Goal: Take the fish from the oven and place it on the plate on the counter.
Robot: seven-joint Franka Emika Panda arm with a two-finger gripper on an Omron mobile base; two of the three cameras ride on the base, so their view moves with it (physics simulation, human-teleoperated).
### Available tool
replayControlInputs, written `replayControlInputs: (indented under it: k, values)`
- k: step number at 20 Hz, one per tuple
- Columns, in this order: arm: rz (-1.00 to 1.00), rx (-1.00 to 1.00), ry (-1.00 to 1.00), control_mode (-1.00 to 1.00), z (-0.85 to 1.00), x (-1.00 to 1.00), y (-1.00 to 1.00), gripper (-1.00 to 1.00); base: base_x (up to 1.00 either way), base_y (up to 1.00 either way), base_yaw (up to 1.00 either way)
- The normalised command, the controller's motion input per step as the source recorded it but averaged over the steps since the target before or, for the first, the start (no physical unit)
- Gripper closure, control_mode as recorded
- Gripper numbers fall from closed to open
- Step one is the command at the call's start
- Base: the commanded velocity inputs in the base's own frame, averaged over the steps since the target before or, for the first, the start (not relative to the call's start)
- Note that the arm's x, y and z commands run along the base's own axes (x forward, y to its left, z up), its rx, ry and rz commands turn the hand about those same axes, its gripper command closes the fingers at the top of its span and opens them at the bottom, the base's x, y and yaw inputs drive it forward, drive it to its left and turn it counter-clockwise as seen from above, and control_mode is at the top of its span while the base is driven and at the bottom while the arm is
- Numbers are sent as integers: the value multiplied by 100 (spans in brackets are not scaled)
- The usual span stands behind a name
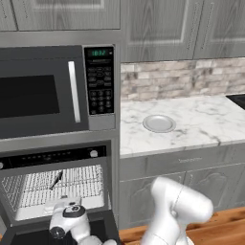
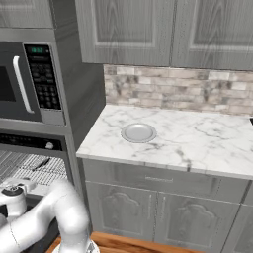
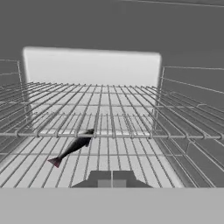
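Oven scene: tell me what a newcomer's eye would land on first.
The open oven at lower left, with a dark fish lying on its wire rack. The shut gripper points into the oven, short of the fish and not touching it. To the right, a plate sits on the marble counter.

both base cams looked down from behind, sharing the oven (image 1: 57, 191) and counter (image 1: 191, 119), hand cam sat close, facing the oven's rack (image 3: 109, 113)

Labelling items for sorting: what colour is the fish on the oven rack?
The fish is dark grey, nearly black, with a reddish tail tip; the hand view shows it best.
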Motion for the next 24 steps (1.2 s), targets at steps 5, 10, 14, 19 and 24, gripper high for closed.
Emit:
replayControlInputs:
  k: [5, 10, 14, 19, 24]
  values:
    - [1, -7, 12, -100, -76, 43, 0, 100, 0, 0, 0]
    - [1, -2, 0, -100, -75, 37, 0, 100, 0, 0, 0]
    - [2, 0, -4, -100, -85, 14, 2, 100, 0, 0, 0]
    - [1, 8, -11, -100, -100, -11, 12, 100, 0, 0, 0]
    - [0, 13, -8, -100, -100, -10, 25, 100, 0, 0, 0]
